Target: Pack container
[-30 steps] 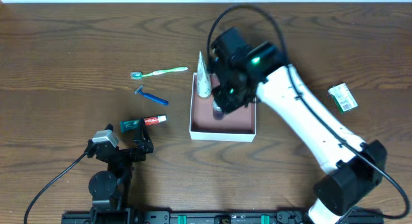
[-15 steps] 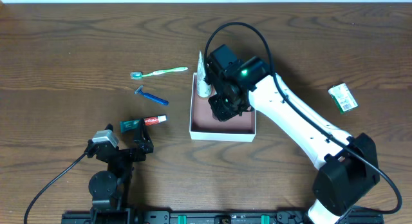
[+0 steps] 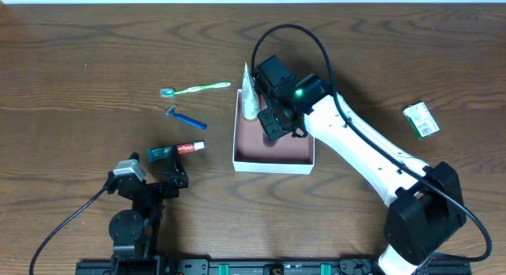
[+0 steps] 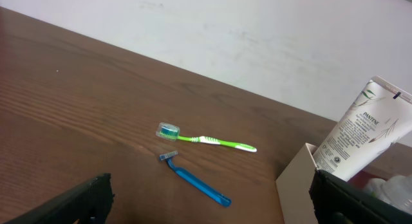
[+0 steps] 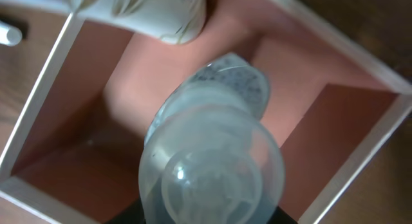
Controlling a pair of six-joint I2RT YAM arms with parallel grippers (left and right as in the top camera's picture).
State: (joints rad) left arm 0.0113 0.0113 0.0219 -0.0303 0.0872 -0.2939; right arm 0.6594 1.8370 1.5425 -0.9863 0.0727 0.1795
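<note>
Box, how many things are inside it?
2: a white tube leaning in the far-left corner and a clear bottle in the middle. The arm may hide more.

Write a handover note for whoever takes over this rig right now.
Left gripper: open, empty, away from the items.
Right gripper: shut on clear plastic bottle, low inside white square cardboard box.
Done: white Pantene tube leans in the box's corner.
To do: release bottle; pack green toothbrush, blue razor and small red-and-white toothpaste tube, on the table left of box, and green packet, right.

Even, soft light with faint shadows; right wrist view blurred, the near clear bottle [image 5: 212,166] out of focus.
</note>
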